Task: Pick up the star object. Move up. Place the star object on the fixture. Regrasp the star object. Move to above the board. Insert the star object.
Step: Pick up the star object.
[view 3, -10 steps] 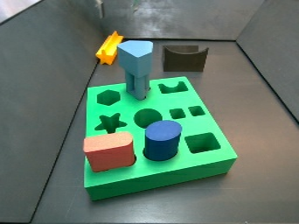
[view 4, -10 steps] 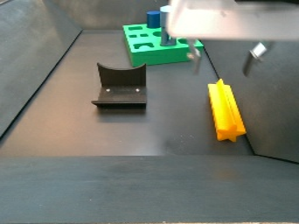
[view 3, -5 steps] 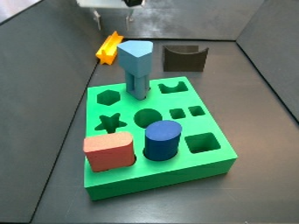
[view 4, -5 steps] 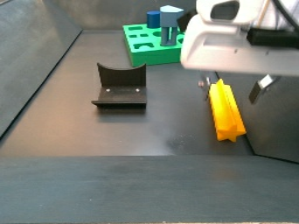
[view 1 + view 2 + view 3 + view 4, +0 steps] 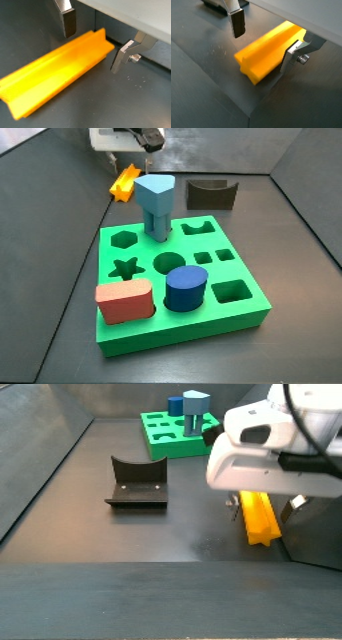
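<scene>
1. I read the star object as a light, stiff plastic bar. Its ridged sides give the pads flat-ish faces to bite on, though the plastic looks smooth, so it may slip if I catch only a ridge tip.
2. It lies flat on the dark floor, near the wall and well apart from the board and the fixture. In a side view it shows as an orange bar partly hidden under the arm.
3. I judge the best hold to be across the narrow width, near the end the tool already straddles, squeezing two opposite sides so the bar stays level.
4. The tool sits low over that end, its fingers spread wide: one dark-padded finger stands on one side, the other on the far side.
5. In both wrist views there is visible floor between the first finger and the bar; the other finger is just beside it, and I cannot tell whether it touches. The tool holds nothing yet.
</scene>
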Available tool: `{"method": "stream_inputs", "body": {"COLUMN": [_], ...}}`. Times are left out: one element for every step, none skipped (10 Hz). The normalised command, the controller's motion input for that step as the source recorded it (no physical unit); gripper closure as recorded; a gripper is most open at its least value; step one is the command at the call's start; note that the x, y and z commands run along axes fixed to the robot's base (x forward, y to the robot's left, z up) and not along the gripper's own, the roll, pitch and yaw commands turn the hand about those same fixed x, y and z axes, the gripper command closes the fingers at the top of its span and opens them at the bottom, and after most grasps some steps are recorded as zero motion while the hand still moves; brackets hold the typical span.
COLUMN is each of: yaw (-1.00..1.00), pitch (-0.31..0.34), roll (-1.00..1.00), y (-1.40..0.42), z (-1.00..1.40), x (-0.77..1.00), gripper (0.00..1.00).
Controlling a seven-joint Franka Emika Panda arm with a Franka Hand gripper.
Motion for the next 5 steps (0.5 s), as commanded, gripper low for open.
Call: {"method": "stream_inputs", "body": {"yaw": [0.00,0.00,0.00,0.00,-0.03], "pitch": [-0.004,0.000,0.000,-0.034,-0.024], "roll": [0.00,0.00,0.00,0.00,-0.04], "y": [0.00,0.00,0.00,0.00,0.09], "z": [-1.00,-1.00,-1.00,-0.90,-0.27], "x": [0.07,0.27,0.32,0.13,0.00], "gripper": [0.00,0.00,0.00,0.00,0.00]}}
